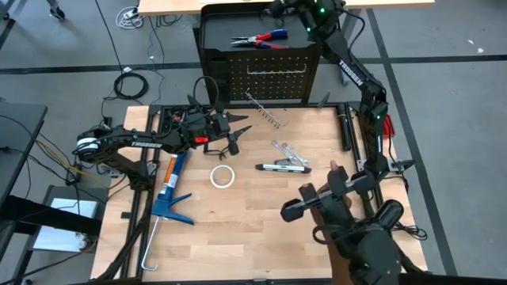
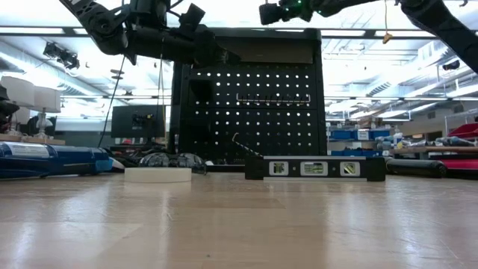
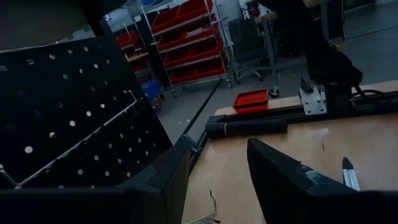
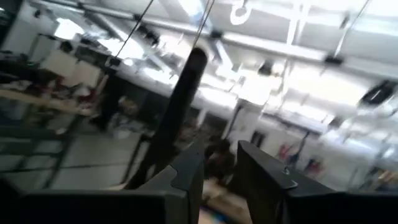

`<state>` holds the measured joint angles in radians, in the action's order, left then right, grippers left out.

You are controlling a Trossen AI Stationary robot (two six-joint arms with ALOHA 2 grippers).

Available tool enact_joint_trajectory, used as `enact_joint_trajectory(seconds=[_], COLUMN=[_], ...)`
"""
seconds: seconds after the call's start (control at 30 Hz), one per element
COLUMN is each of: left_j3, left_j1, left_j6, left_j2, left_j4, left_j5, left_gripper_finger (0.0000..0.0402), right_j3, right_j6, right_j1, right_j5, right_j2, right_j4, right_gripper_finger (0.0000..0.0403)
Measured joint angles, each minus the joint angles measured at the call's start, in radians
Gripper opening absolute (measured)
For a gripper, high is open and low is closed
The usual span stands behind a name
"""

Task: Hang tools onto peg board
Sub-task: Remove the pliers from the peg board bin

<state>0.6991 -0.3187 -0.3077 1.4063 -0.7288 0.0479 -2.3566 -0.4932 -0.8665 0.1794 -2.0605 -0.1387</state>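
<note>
The peg board stands upright at the table's far edge. Red-and-blue-handled pliers lie on its black top tray. Two silver wrenches and a slim black-and-silver bar lie flat on the wood at mid-table. My left gripper hovers level in front of the board's left part, open and empty; in the left wrist view it points rightward along the board, with the holes off to the left. My right gripper is high beyond the board's top tray. Its fingers stand a little apart with nothing between them.
A big blue caulking gun lies at the table's left. A white tape roll sits near the middle. A loose wire hook rack lies at the board's foot, and another hangs on the board. Bare wood fills the near half.
</note>
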Motion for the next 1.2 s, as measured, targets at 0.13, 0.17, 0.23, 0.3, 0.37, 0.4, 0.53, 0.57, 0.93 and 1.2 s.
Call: enact_joint_trajectory(seconds=[0.13,0.17,0.23,0.3,0.37,0.4,0.53,0.57,0.93,1.2], left_j3=[0.000,0.000,0.000,0.000,0.000,0.000,0.000,0.000,0.000,0.063], left_j1=[0.000,0.000,-0.002,-0.002,-0.002,-0.002,-0.002,-0.003,-0.007,-0.079], left_j6=[0.000,0.000,-0.002,-0.002,-0.004,-0.005,-0.025,-0.026,-0.026,0.104], left_j2=[0.000,0.000,0.000,0.000,0.000,0.000,0.000,0.000,0.000,0.000], left_j4=[0.000,-0.004,-0.010,-0.009,-0.010,-0.012,-0.015,-0.017,-0.002,0.034], left_j5=[0.000,0.000,0.001,0.001,0.002,0.002,0.005,0.006,0.043,0.008], left_gripper_finger=[0.0165,0.0165,0.0165,0.0165,0.0165,0.0165,0.0165,0.0165,0.0165,0.0163], right_j3=[0.000,0.000,0.000,0.002,0.001,0.001,0.000,0.000,0.000,0.000], right_j6=[-0.032,-0.029,-0.017,0.033,0.076,0.076,0.075,0.074,0.157,0.345], right_j1=[-0.032,-0.042,-0.069,-0.086,-0.102,-0.107,-0.111,-0.109,-0.096,-0.204], right_j5=[-0.006,-0.009,-0.006,-0.006,-0.031,-0.041,-0.049,-0.050,-0.106,-0.362], right_j2=[-0.024,-0.035,-0.053,-0.062,-0.058,-0.057,-0.053,-0.049,0.071,0.155], right_j4=[-0.024,-0.039,-0.046,-0.037,-0.056,-0.076,-0.083,-0.058,0.171,0.443], right_gripper_finger=[0.0083,0.0077,0.0066,0.0056,0.0047,0.0043,0.0033,0.0032,0.0034,0.0024])
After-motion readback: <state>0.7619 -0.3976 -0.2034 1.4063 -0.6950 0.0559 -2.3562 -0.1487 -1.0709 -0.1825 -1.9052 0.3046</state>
